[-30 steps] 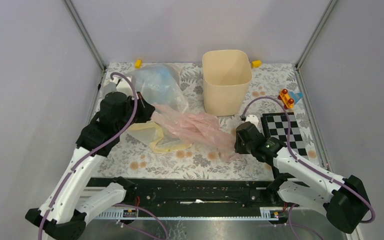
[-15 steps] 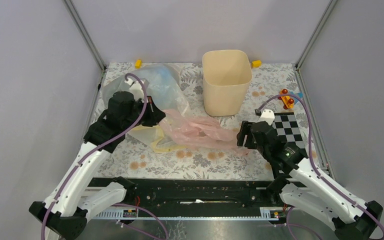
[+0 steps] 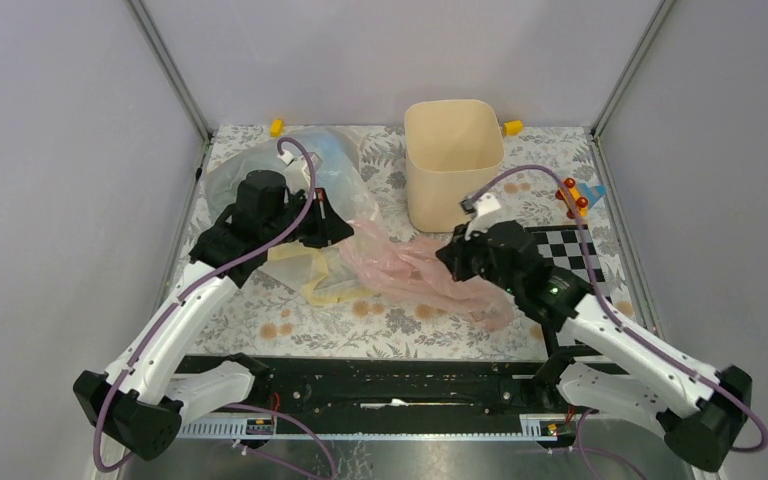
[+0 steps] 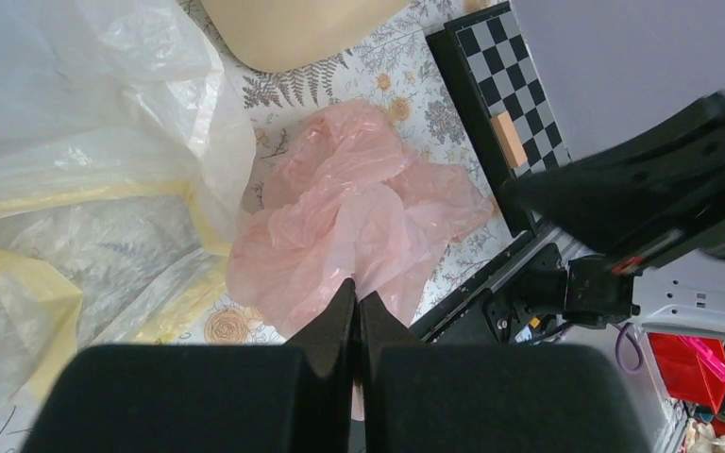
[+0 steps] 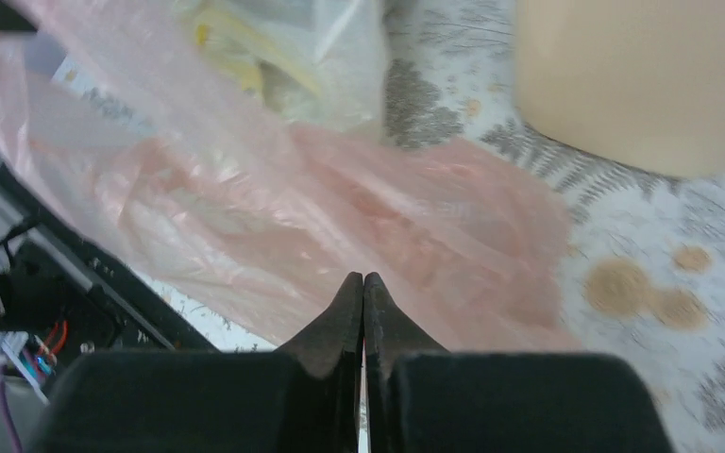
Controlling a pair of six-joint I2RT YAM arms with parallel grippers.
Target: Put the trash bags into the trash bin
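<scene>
The pale pink trash bag point(image 3: 410, 268) is stretched out from my left gripper past my right one, just in front of the cream-beige trash bin point(image 3: 453, 160). My left gripper point(image 3: 338, 226) is shut on the bag's left end; in the left wrist view the closed gripper point(image 4: 357, 288) pinches pink film and the pink bag point(image 4: 359, 208) hangs below it. My right gripper point(image 3: 450, 262) is shut above the bag; in the right wrist view the gripper point(image 5: 363, 276) is closed over the pink bag point(image 5: 340, 208), with the bin point(image 5: 642, 75) beyond. A pale yellow bag point(image 3: 310, 275) and a bluish-clear bag point(image 3: 310, 165) lie at the left.
A black-and-white checkerboard point(image 3: 572, 258) lies behind and partly under the right arm, with a red and orange toy point(image 3: 573, 197) behind it. Small yellow blocks point(image 3: 276, 127) sit at the back edge. Grey walls close in the floral table on three sides.
Both grippers have moved inward and toward the bin, the left with the pink bag. The right gripper swung left, and the bag is still stretched out, its right end now past that gripper.
</scene>
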